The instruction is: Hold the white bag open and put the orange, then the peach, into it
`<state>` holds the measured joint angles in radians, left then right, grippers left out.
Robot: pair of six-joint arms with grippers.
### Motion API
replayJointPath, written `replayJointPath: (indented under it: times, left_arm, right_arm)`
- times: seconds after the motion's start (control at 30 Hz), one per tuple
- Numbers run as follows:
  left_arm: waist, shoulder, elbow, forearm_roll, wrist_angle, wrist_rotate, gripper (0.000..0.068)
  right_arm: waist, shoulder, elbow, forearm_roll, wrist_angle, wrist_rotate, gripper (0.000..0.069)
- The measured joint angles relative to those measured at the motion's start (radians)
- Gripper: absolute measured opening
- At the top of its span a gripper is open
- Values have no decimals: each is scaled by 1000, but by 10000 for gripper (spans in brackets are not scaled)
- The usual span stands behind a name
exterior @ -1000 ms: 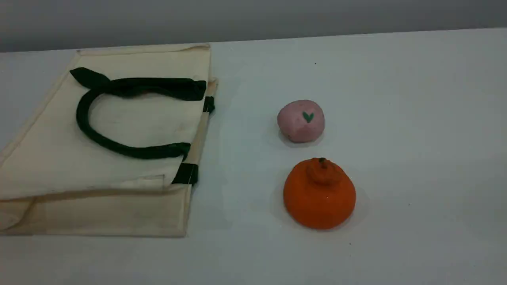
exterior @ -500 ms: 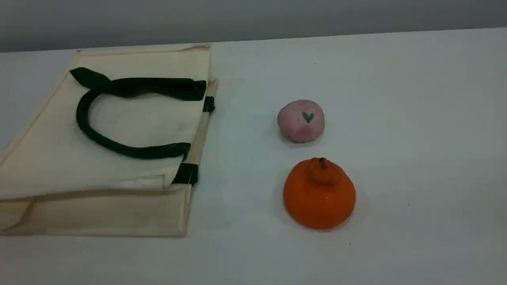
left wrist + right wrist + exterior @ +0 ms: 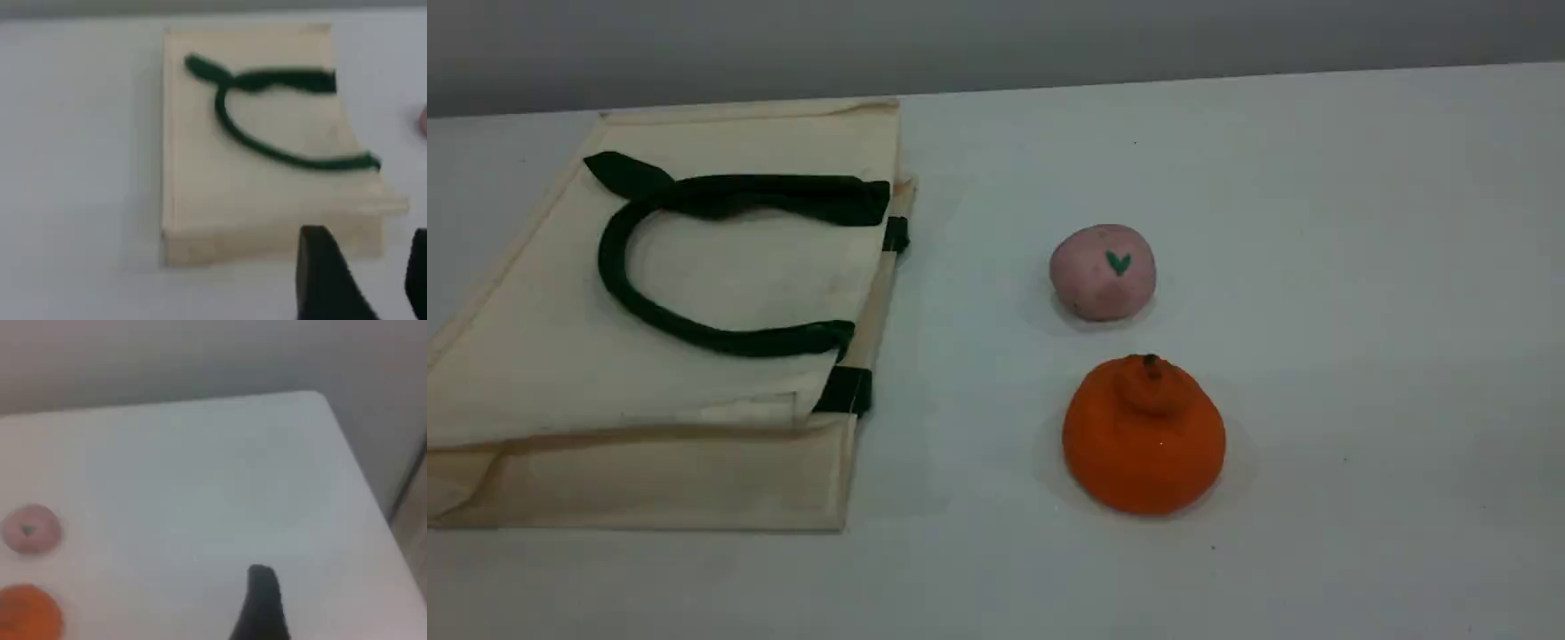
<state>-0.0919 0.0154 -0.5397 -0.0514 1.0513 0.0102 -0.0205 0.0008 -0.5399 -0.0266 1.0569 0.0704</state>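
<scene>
Two fruits sit outside a flat, closed bag, and both tools hang clear with nothing in them.

The white bag lies flat at the left of the surface. Its mouth edge faces the peach and, nearer me, the orange, both well apart from it. I'd have the left tool, jaws apart by the bag's near edge, take only the green handle lying on top and lift, so one layer rises and the mouth gapes. The right tool, spread wide over bare surface, should then go for the orange first.
</scene>
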Motion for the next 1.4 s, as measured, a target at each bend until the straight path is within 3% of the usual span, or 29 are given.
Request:
replayJointPath:
  times: [0.3,0.43,0.67,0.87,1.2,1.4]
  left_arm:
    - [0,242,-111,31,-79,0,460]
    - [0,397,-111,31,-141,0,491]
    - [0,705,-127,30,-296,-49,496]
    - [0,968,-214,30,-399,-99,496]
    - [0,1397,-377,30,-512,-106,496]
    - [0,1623,-443,30,-564,-106,496]
  right_arm:
    - [0,213,-82,122,-146,-91,515]
    - [0,352,-82,204,-256,-148,515]
    - [0,635,-83,433,-401,-347,515]
    - [0,849,-86,614,-437,-533,515]
    - [0,1065,-87,865,-541,-750,515]
    - [0,1146,-87,927,-566,-810,515]
